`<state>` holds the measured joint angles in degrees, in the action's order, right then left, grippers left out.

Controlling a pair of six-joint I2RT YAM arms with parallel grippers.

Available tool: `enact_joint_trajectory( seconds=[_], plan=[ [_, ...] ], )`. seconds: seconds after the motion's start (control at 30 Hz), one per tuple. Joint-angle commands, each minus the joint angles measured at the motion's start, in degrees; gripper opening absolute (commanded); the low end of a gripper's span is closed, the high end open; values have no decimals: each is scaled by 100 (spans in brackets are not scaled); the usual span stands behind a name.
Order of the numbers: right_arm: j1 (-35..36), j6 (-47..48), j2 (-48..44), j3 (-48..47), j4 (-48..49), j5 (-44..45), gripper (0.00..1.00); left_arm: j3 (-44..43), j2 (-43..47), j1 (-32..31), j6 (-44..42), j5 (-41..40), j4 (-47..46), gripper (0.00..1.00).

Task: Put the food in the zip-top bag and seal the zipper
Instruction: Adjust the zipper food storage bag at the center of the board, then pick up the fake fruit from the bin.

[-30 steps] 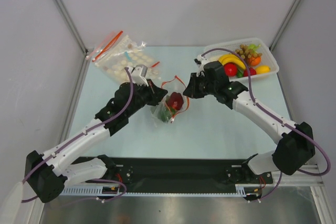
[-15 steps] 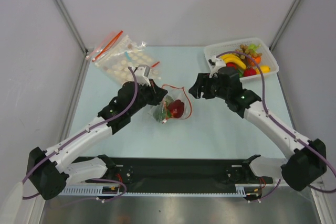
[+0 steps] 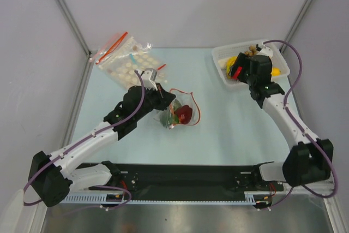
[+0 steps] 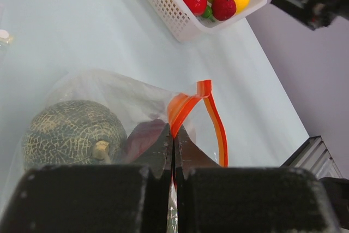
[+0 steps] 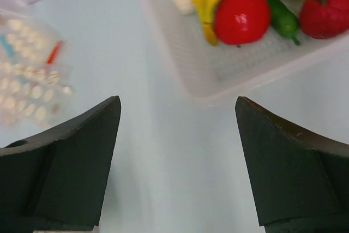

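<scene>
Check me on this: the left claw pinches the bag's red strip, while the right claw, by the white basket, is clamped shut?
Not quite: the right gripper is open, jaws spread wide and empty, as the right wrist view shows. The left gripper does pinch the zipper, and the right is by the basket.

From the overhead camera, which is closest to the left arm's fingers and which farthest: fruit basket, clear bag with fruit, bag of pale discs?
1. Clear bag with fruit, in their grip, centre.
2. Bag of pale discs, back left.
3. Fruit basket, back right.
</scene>
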<state>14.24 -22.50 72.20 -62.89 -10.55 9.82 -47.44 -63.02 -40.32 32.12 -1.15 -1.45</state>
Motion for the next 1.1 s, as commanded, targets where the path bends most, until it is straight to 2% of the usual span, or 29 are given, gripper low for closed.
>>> enact_joint_trajectory(
  seconds=[0.0, 0.1, 0.2, 0.33, 0.43, 0.5, 0.53, 0.6, 0.63, 0.7, 0.8, 1.0, 1.07],
  plan=[
    [-596, -263, 679, -389, 96, 196, 91, 121, 194, 41, 66, 44, -373, 0],
    [-1079, -342, 1346, -767, 114, -216, 91, 95, 194, 41, 67, 71, -365, 0],
    [-1239, -185, 1970, -1162, 167, -480, 93, 86, 185, 41, 58, 71, -347, 0],
    [-1231, 131, 2603, -1593, 97, -96, 100, 86, 194, 41, 31, 71, -347, 0],
    [-1231, 342, 3183, -1945, -131, 467, 100, 60, 168, 41, 5, 238, -338, 1],
    [-1239, 518, 3405, -2226, -220, 721, 96, 59, 176, 41, -4, 229, -329, 0],
    [-1266, 588, 3571, -2279, -202, 714, 91, 51, 168, 41, -13, 229, -321, 1],
    [-1266, 764, 3721, -2429, -123, 487, 92, 51, 176, 41, -21, 211, -320, 1],
    [-1283, 817, 3792, -2508, -141, 364, 96, 51, 176, 41, -21, 211, -320, 1],
    [-1275, 879, 4038, -2718, -202, 74, 100, 42, 176, 41, -30, 203, -303, 1],
    [-1222, 949, 4249, -2728, -45, -234, 100, 33, 176, 41, -39, 185, -294, 1],
    [-1125, 1011, 4679, -2816, -8, -227, 100, 33, 159, 41, -30, 194, -285, 1],
    [-1134, 932, 4794, -2991, -192, -174, 95, 33, 150, 41, -30, 203, -285, 2]
  ],
)
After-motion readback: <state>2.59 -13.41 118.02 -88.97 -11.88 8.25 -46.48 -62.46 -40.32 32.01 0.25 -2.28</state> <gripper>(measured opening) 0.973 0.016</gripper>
